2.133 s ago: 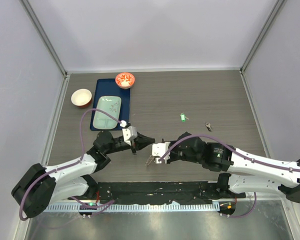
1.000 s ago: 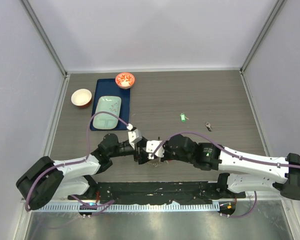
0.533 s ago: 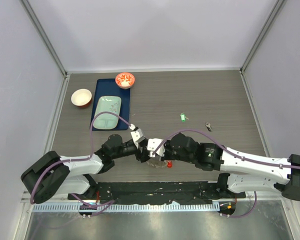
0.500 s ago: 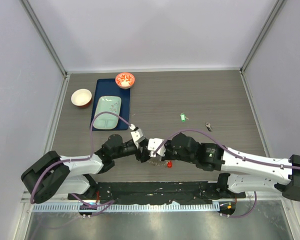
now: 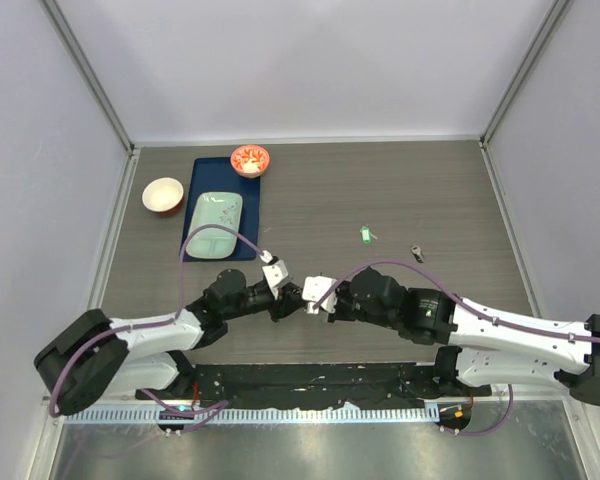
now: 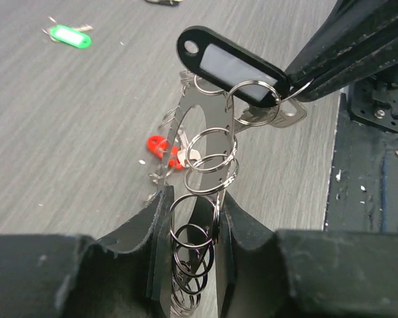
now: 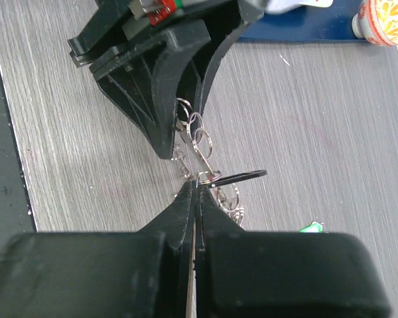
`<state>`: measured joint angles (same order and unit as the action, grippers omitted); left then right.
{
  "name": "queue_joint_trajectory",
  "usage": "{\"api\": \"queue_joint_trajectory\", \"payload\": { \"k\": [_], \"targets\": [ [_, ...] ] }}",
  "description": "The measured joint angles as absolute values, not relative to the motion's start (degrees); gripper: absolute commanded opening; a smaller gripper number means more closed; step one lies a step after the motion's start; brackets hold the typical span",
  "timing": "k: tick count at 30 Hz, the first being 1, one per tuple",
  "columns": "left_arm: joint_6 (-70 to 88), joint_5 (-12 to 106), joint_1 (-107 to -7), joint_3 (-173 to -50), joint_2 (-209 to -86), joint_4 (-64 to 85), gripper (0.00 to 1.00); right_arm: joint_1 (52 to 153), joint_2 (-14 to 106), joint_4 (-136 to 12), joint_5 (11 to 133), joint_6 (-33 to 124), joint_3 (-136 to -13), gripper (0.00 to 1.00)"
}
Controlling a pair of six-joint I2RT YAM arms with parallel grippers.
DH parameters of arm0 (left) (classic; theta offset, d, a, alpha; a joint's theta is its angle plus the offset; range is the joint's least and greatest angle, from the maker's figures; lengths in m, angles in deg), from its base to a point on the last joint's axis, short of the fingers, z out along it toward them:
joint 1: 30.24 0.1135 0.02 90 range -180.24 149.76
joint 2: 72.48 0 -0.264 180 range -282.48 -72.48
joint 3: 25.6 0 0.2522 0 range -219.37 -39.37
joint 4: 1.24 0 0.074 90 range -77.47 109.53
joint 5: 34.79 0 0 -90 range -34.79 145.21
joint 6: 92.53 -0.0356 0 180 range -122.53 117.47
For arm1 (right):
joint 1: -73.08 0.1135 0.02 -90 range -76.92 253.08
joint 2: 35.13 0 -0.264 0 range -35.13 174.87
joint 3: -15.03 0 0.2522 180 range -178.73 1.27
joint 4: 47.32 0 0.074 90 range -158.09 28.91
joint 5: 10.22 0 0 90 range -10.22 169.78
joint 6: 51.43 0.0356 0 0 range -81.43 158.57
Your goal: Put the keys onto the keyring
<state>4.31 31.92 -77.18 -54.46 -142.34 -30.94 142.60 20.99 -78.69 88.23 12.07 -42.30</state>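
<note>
Crowding near table (image 5: 430, 190) edge: L fingers (image 6: 156, 255) clamp keyring (image 6: 209, 126), R fingers (image 7: 178, 215) pinch key (image 6: 229, 63).

Green plate (image 5: 213, 222), red bowl (image 5: 250, 158) on blue tray (image 5: 198, 176); cream bowl (image 5: 163, 195) beside.

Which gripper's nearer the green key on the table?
Right, narrowly. The right gripper sits toward the near edge and left of the green key; the left gripper meets it from farther left.

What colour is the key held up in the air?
Black. The key shows best in the left wrist view.
</note>
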Motion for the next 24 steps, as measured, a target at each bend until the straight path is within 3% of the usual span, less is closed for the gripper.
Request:
{"api": "queue_joint_trajectory", "payload": {
  "k": [5,8,14,24],
  "targets": [
    [-2.60,36.55,-77.63,-56.23,-133.67,-21.52,0.00,142.45,18.83,-78.76,88.76,14.76,-42.28,0.05],
    [-8.04,39.24,-78.03,-58.13,-128.42,-16.05,0.00,142.32,17.52,-77.86,90.02,17.69,-42.22,0.13],
    [-17.03,45.49,-77.55,-61.08,-123.81,-9.15,0.00,142.42,16.71,-77.69,91.27,25.47,-41.49,0.47],
    [-23.93,51.02,-77.92,-63.68,-122.30,-2.35,0.00,142.21,12.82,-72.48,96.23,30.93,-34.11,0.56]
  ]
}}
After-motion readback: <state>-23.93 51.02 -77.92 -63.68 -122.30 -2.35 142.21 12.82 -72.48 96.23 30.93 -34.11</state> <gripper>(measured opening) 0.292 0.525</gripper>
